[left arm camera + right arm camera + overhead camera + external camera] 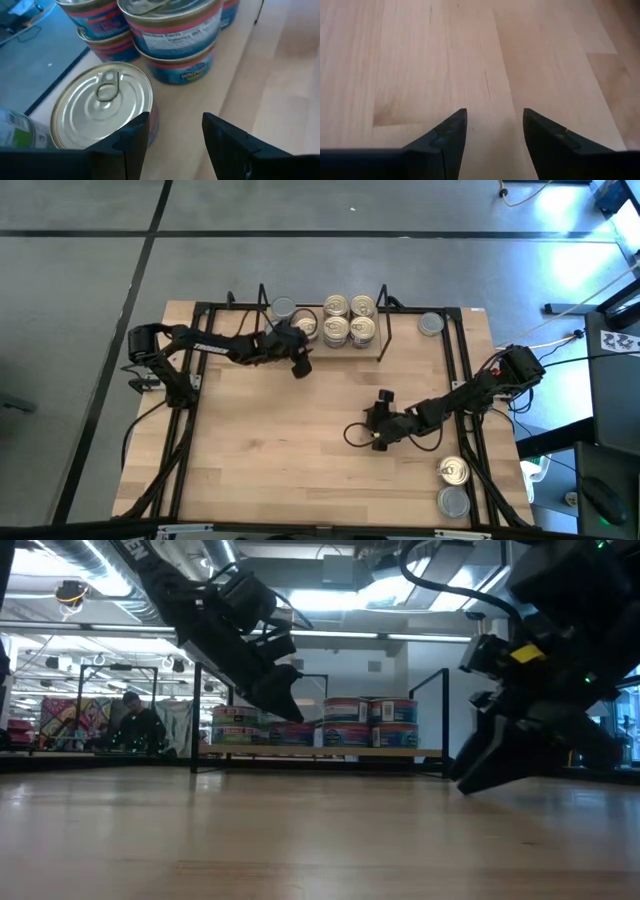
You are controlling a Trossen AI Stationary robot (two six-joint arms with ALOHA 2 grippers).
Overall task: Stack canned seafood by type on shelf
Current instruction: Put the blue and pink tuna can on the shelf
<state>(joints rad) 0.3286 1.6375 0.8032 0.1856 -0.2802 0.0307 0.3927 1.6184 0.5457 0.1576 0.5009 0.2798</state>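
Observation:
The shelf stands at the table's far edge, with black wire end frames. On it are two-high stacks of gold-topped tins, a single gold pull-tab tin to their left, and a grey-topped tin beside that. My left gripper is open and empty. It hovers at the shelf's left part, with the single gold tin just outside one finger. My right gripper is open and empty, low over bare wood at mid-table. My left gripper has one finger close against the side of the single gold tin. I cannot tell whether it touches. The tin stands upright on the shelf, outside the gap between the fingers.
A grey-topped tin stands on the table to the right of the shelf. A gold-topped tin and a grey-topped tin stand at the near right corner. Black frame rails run along the table's sides. A person sits in the room behind.

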